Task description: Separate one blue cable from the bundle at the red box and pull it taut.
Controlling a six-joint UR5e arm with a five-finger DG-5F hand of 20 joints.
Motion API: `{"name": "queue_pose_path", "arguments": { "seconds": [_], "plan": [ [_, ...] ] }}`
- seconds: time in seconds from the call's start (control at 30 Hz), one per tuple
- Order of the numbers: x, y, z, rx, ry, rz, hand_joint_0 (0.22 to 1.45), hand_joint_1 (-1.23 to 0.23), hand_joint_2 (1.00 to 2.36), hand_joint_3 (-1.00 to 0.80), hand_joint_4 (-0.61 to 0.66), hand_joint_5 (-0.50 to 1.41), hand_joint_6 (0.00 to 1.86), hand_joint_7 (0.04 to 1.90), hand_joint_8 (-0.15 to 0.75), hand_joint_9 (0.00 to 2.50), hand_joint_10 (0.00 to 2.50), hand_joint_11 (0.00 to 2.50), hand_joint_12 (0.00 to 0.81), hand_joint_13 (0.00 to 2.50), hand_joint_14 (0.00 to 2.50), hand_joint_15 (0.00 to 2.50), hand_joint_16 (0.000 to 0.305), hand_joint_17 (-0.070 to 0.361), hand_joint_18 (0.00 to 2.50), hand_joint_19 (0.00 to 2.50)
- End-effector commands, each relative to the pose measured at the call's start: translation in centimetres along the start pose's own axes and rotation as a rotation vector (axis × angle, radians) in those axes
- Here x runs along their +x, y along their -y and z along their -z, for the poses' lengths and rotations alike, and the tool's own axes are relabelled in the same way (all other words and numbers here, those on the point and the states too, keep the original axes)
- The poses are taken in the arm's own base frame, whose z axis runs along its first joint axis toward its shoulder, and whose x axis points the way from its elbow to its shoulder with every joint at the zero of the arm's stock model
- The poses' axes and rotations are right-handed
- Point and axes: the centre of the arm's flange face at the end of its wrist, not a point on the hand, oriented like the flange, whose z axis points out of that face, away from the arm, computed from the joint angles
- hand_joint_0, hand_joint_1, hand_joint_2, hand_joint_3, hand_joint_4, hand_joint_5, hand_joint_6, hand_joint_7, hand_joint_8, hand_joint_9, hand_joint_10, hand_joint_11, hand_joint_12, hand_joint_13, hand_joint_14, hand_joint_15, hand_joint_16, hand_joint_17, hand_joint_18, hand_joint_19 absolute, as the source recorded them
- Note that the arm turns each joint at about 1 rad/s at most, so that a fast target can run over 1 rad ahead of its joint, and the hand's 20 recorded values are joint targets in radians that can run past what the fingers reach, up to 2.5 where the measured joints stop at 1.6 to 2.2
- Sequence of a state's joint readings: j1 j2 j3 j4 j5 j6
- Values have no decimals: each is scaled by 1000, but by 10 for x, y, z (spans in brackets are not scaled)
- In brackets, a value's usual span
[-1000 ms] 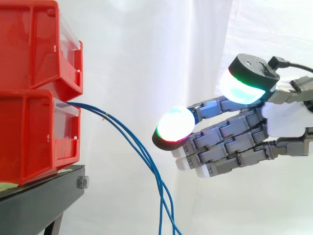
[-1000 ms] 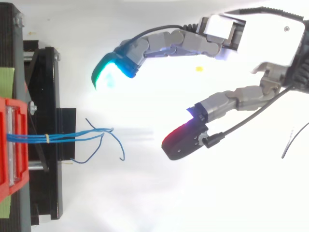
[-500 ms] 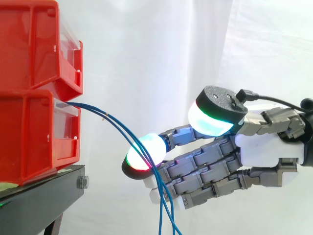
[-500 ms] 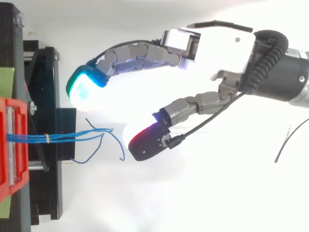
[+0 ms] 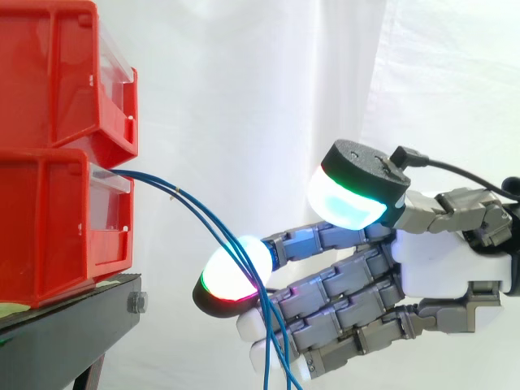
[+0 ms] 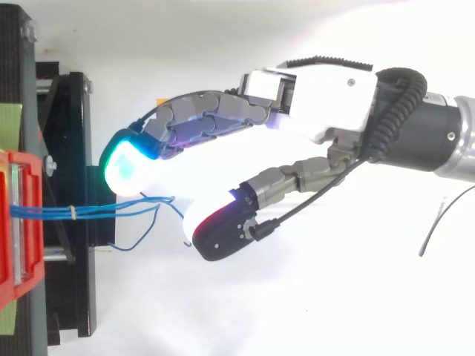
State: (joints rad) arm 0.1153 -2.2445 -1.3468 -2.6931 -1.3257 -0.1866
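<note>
Blue cables [image 6: 52, 212] left the front of the lower red bin [image 5: 49, 219] on the black stand [image 5: 65, 333], bound by a small yellow tie [image 6: 73, 213]. They then sagged rightward and fanned into loose strands. They looked thin, light and limp, probably slick in their sheaths, so a fine pinch on one splayed strand beyond the tie seemed best. At right the hand [image 5: 443, 260] was open. One glowing fingertip [image 5: 236, 272] was at the strands, touching or nearly so, and its pads flanked them without clamping.

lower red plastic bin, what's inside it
Thin blue cables leave the lower red plastic bin at its clear front; opaque walls hide their ends and anything else inside.
</note>
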Motion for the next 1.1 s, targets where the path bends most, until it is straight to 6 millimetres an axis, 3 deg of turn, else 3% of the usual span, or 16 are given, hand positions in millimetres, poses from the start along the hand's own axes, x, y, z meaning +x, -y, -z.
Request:
{"name": "queue_pose_path", "arguments": {
  "seconds": [0.0, 0.23, 0.27, 0.33, 0.9, 1.07],
  "plan": [
    [-3, 2, -2, -11, -5, -11, 503, -630, 1000, -500, 256, -231, 502, 725, 351, 555, 6, 309, 366, 572, 8, 232, 39, 88, 406, 241],
    [-3, 0, -7, -57, 11, -20, 510, -626, 1000, -500, 270, -222, 502, 738, 358, 592, 7, 331, 371, 614, 8, 257, 39, 88, 441, 258],
    [0, 16, -14, -62, 0, -44, 511, -626, 1000, -500, 269, -221, 502, 741, 358, 592, 7, 331, 369, 615, 9, 261, 39, 88, 444, 270],
    [2, 20, -16, -62, -12, -54, 511, -625, 1000, -500, 273, -220, 502, 747, 357, 605, 7, 344, 369, 625, 9, 267, 39, 88, 452, 275],
    [-5, 17, -22, -94, -38, -81, 539, -625, 1000, -500, 285, -206, 502, 776, 356, 731, 10, 533, 372, 737, 14, 371, 38, 85, 523, 330],
    [-4, 24, -25, -104, -44, -88, 540, -628, 1000, -500, 286, -206, 502, 780, 356, 726, 10, 532, 374, 745, 12, 376, 38, 85, 531, 338]
  ]
}}
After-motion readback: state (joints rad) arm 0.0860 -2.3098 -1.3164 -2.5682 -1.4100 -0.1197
